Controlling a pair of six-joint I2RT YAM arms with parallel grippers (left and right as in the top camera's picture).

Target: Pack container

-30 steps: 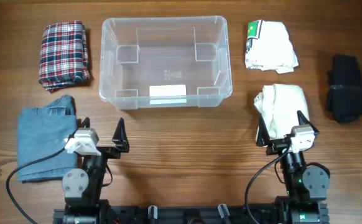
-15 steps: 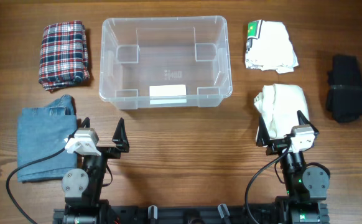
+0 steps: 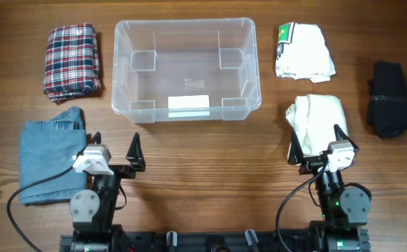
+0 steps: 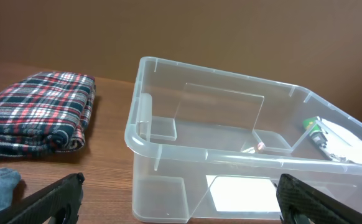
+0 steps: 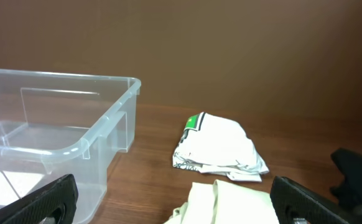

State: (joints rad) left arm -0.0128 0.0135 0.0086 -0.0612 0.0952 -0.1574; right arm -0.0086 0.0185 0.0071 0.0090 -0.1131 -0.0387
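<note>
Up at the far middle of the wooden table (image 3: 210, 164) sits the container (image 3: 123, 70), clear plastic with a white label on its near wall. Both arms are parked at the near edge. The left gripper (image 3: 115, 143) has its jaws spread wide with nothing between them. The container is out ahead of it, a bit to its right and well apart. From the left wrist view the bin fills most of the gap between the two fingers (image 4: 44, 199). The right gripper (image 3: 317, 140) is wide open too and isn't holding anything. The container is off to its left and further out, so only the bin's right end shows in the right wrist view. A cream folded garment (image 3: 319, 115) has its near end between the right jaws from overhead, but I can't tell if it touches. The plaid shirt (image 3: 70, 61) is left of the bin, folded denim (image 3: 50, 161) sits beside the left gripper, a white garment with a green tag (image 3: 303, 51) is right of the bin, and a black garment (image 3: 389, 98) is far right.
</note>
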